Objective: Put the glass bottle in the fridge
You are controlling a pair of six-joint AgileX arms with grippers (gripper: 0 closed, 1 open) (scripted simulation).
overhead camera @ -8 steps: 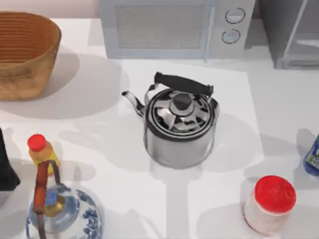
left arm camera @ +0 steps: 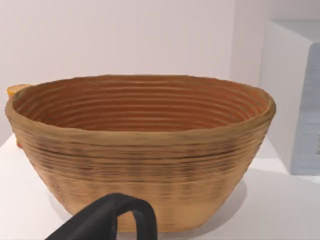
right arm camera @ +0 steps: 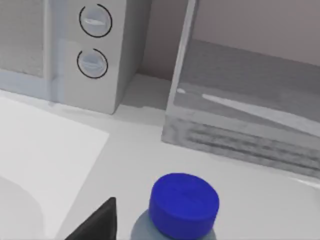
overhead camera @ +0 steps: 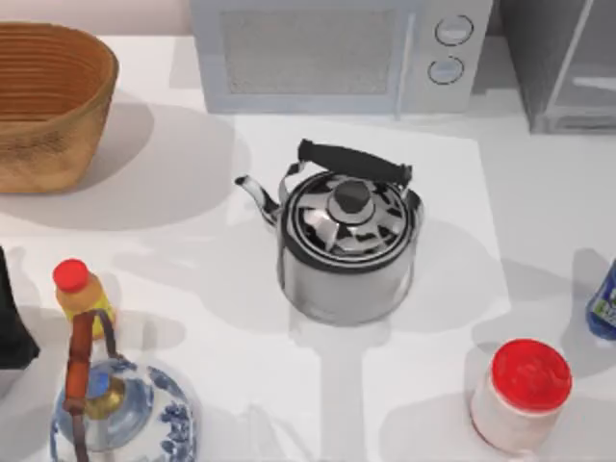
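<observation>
Bottle (right arm camera: pixel 184 207) is sitting at the desk's (overhead camera: pixel 539 202) right edge, near the fridge (overhead camera: pixel 563 67). Right tool (right arm camera: pixel 97 222) is being lined up beside it; grip can't be told. Grabbing is needed next.

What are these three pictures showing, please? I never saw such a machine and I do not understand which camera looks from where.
It is a simulated two-armed AgileX robot at a white table. One camera looks down from above; one sits on each wrist.

From above: a shiny steel kettle, a woven brown basket, a light grey microwave, a grey fridge, a whitish red-lidded jar, a small yellow bottle, a blue-patterned teapot.

The right wrist camera looks down on the blue glass bottle, standing before the fridge. The left wrist camera faces the basket. Nothing seems held.
</observation>
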